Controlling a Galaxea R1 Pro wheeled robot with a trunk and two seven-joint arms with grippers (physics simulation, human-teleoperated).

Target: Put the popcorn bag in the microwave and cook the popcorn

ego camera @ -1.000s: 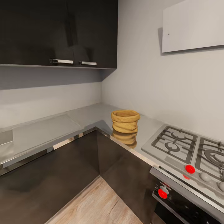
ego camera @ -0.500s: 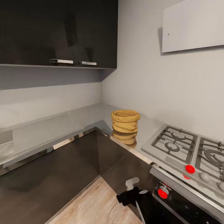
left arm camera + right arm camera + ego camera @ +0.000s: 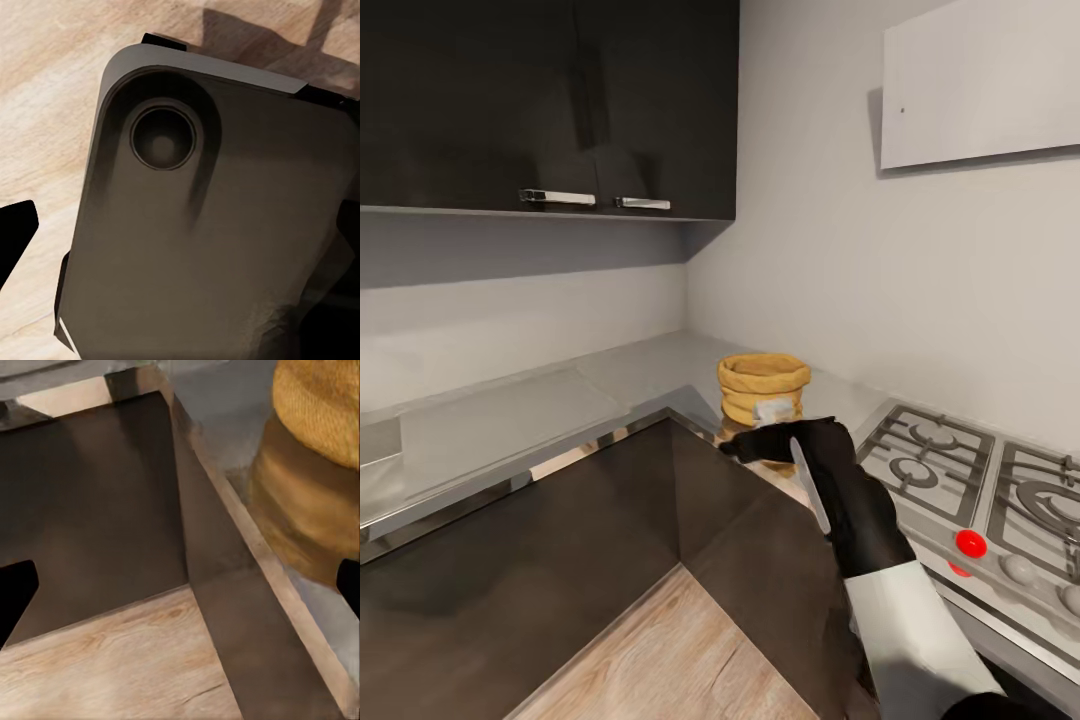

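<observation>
Popcorn bag (image 3: pixel 764 384) sat upright on the countertop (image 3: pixel 650 372), close to the inner corner of the L and just left of the stove (image 3: pixel 970 490), with a tan reflection under it in the glossy steel. Same bag (image 3: pixel 321 406) spotted from the right wrist too, reflection and all, near the counter edge (image 3: pixel 247 532). Right gripper (image 3: pixel 760 432) reached up from the lower right, black wrist on a white forearm, tips just in front of the bag's lower part at the counter's front edge. Couldn't tell whether touching or just short of it. Fingers looked spread, going by the right wrist view: one dark tip (image 3: pixel 15 592) at one side of the frame, another (image 3: pixel 349 585) at the far side, nothing between them but dark cabinets (image 3: pixel 112 517) and wood floor (image 3: pixel 120 667). So: open, holding nothing. Left gripper looked open too. One dark tip (image 3: pixel 13 232) poked in at each side of the frame, with a big grey rounded panel (image 3: pixel 210 225) bearing a round recess (image 3: pixel 163 139) over wood floor (image 3: pixel 52 90). Dark wall cabinets (image 3: pixel 550 100) with chrome handles up top, red knobs (image 3: pixel 970 543) on the stove front.
</observation>
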